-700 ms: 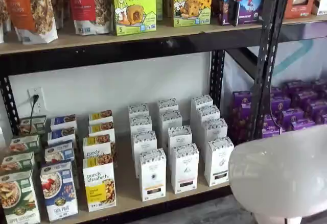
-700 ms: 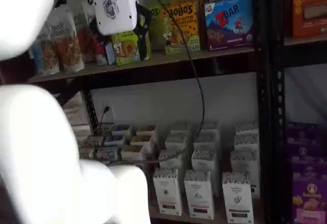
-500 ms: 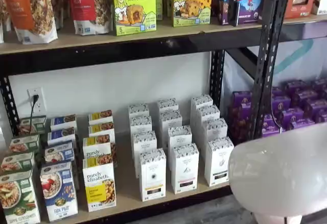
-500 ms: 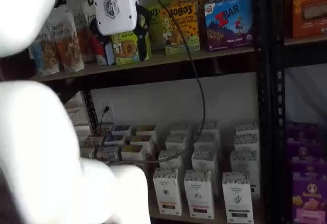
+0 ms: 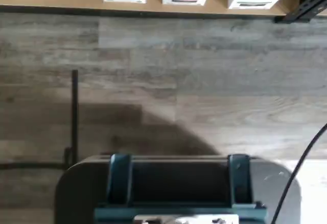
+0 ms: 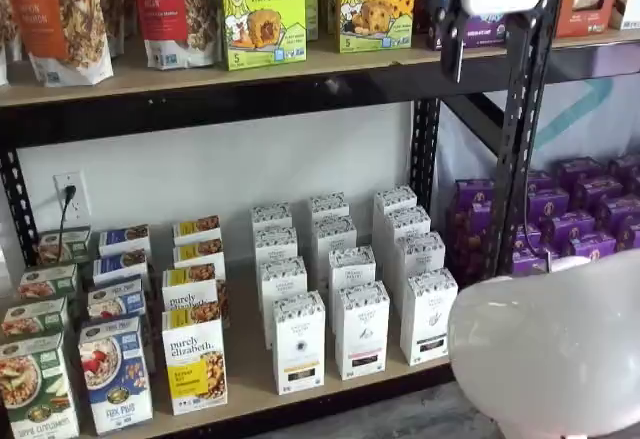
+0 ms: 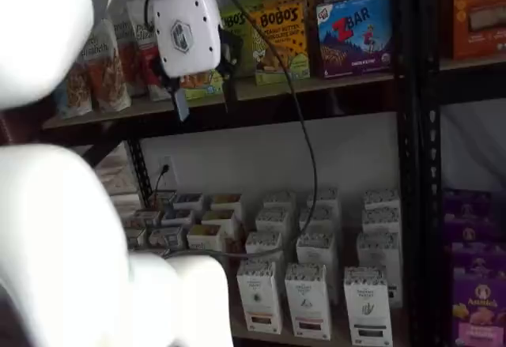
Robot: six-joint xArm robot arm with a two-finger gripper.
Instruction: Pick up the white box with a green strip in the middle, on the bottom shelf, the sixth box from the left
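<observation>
We lower our gripper [image 7: 204, 103], fingers plainly apart, over the floor in front of the white boxes [image 6: 428, 316] on the bottom shelf [image 6: 250, 379].

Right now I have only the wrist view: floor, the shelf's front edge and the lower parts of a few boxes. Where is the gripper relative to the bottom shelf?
Observer: High above it. In a shelf view the gripper hangs level with the upper shelf, in front of the snack packs there.
Operator: Is the white box free to take?
Observer: It looks so. The white box stands upright at the front of its column on the bottom shelf, with nothing in front of it.
Operator: Are the fingers open?
Observer: I cannot tell from either shelf view.
</observation>
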